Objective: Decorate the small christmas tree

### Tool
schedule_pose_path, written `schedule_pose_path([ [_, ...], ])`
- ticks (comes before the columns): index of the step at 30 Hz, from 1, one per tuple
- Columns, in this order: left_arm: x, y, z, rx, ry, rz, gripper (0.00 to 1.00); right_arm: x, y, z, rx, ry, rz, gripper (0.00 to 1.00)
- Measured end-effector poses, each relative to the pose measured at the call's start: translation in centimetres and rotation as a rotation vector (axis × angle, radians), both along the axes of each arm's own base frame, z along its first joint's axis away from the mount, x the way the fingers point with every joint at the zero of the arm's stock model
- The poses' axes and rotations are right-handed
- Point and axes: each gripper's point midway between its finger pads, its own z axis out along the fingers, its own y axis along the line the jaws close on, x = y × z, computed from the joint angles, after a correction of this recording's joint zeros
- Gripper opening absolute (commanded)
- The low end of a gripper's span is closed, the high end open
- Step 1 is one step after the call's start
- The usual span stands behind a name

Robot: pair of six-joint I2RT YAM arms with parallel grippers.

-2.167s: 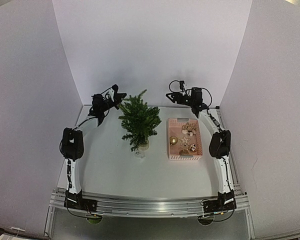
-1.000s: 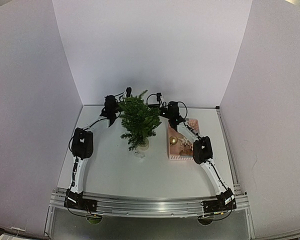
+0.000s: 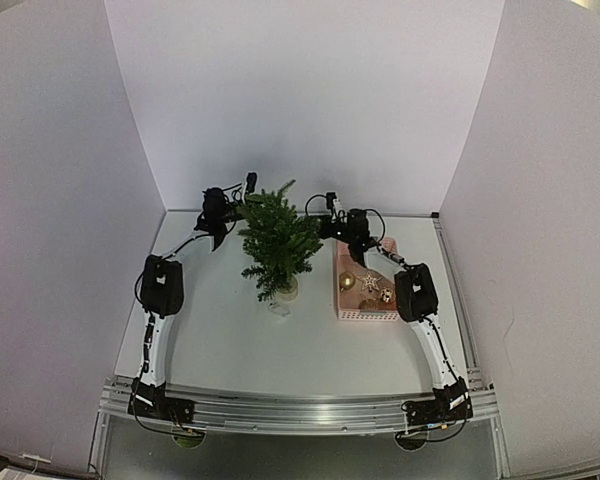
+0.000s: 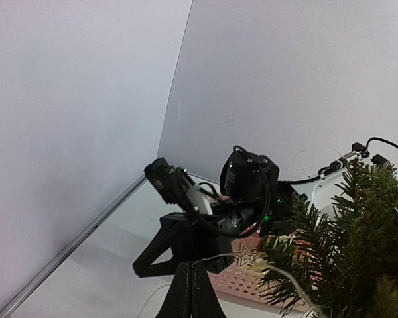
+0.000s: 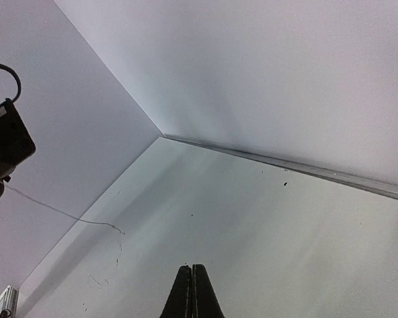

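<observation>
**Top external view: both sets of fingers closed beside the tree**

My left fingers (image 3: 249, 184) are raised just left of the tip of the small christmas tree (image 3: 277, 240), a dark green bristly fir standing on its pale base near the middle of the white surface (image 3: 220, 335). In the left wrist view those fingers (image 4: 191, 291) are pressed together. A thin pale thread (image 4: 252, 260) runs from their tip toward the branches (image 4: 358, 245); I cannot tell whether it is pinched. My right fingers (image 3: 330, 203) are raised just right of the tree top. The right wrist view shows them (image 5: 192, 291) fully closed with nothing between them. Right of the tree lies the pink perforated plastic basket (image 3: 370, 316), holding a gold ball (image 3: 347, 282) and a pale star (image 3: 369, 283).
</observation>
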Motion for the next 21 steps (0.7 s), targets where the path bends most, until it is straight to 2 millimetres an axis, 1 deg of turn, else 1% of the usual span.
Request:
schedule_pose_path([
  [3, 0.2, 0.4, 0.0, -0.001, -0.003, 0.008, 0.0, -0.2, -1.0, 3.2, 0.004, -0.044, -0.019, 0.0],
  [6, 0.3, 0.4, 0.2, -0.003, -0.011, 0.01, 0.0, -0.6, -1.6, 6.2, 0.009, -0.098, -0.026, 0.0],
  [8, 0.2, 0.3, 0.2, -0.004, -0.013, 0.009, 0.0, -0.8, -1.6, 7.5, 0.018, -0.127, -0.023, 0.0],
  [9, 0.2, 0.3, 0.2, -0.005, -0.013, 0.009, 0.0, -0.9, -1.6, 8.1, 0.024, -0.14, -0.016, 0.05],
  [15, -0.2, -0.5, 0.4, -0.011, -0.01, 0.005, 0.01, -0.9, -0.6, 9.5, 0.069, -0.154, 0.037, 0.41],
  [17, -0.6, -1.0, 0.4, -0.013, -0.011, -0.008, 0.01, -0.9, -0.2, 9.4, 0.083, -0.154, 0.062, 0.48],
  [19, -1.0, -1.3, 0.5, -0.011, -0.008, -0.031, 0.01, -1.1, 0.2, 8.8, 0.087, -0.138, 0.09, 0.54],
  [21, -1.7, -1.7, 0.6, -0.007, -0.001, -0.075, 0.01, -1.4, 0.5, 7.9, 0.086, -0.115, 0.121, 0.57],
])
